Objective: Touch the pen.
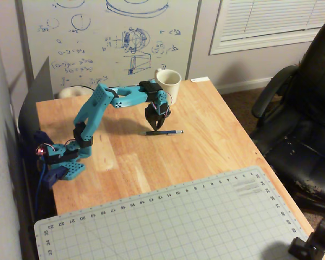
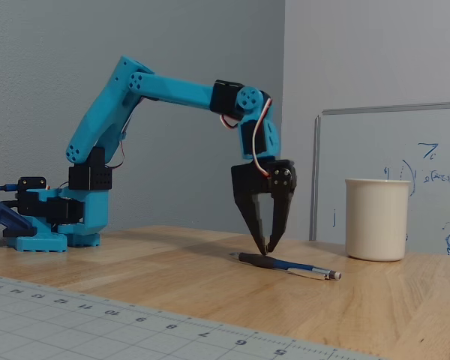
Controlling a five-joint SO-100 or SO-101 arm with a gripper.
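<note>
The pen (image 2: 285, 265) is slim and dark with a silvery tip; it lies flat on the wooden table (image 2: 172, 277), also seen as the pen (image 1: 165, 132) from overhead. My gripper (image 2: 267, 248) points straight down, its black fingertips close together with only a thin gap, just above the pen's dark grip end. In the overhead view the gripper (image 1: 156, 128) sits over the pen's left end. Nothing is held between the fingers. Whether the tips touch the pen I cannot tell.
A cream mug (image 2: 376, 219) stands right of the gripper, near the whiteboard (image 1: 108, 38). A grey cutting mat (image 1: 173, 222) covers the table's near part. The arm's base (image 1: 65, 160) is at the table's left edge. A black office chair (image 1: 303, 124) stands beside the table.
</note>
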